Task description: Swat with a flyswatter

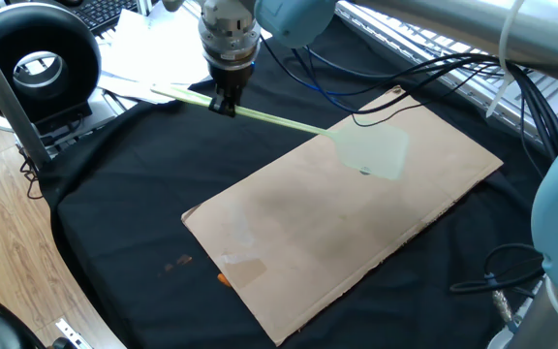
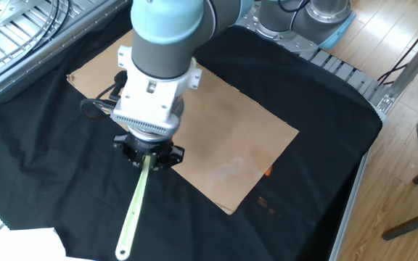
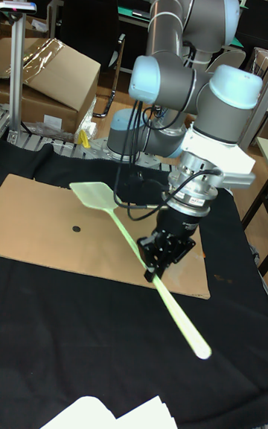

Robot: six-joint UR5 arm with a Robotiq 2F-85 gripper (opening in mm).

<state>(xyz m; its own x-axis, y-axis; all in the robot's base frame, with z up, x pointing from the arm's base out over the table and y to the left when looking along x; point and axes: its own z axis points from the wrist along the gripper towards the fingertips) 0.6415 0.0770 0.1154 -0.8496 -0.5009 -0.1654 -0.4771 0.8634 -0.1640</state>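
The pincer (image 3: 155, 252) was pinching the flyswatter (image 3: 126, 235) partway along its thin handle, with the free handle end projecting past the grip toward the table edge. The flyswatter was held clear of the table, its mesh head (image 1: 373, 153) raised over the far half of the cardboard sheet (image 1: 289, 247), above a small dark spot (image 3: 75, 229) on that sheet.

Risk, as judged from these views: the grip sat on a narrow, smooth handle, so a fast downward stroke could let the handle rotate or slide within the pincer, and the head could then land edge-on or off target. A stroke carried too low could drive the pincer itself into the cardboard sheet or catch the loose cables (image 1: 395, 92) lying beside it.

The long axis ran from the handle end (image 2: 123, 254), through the pincer, to the head. In the tall fixed view it rose toward the head, which sat higher than the handle end
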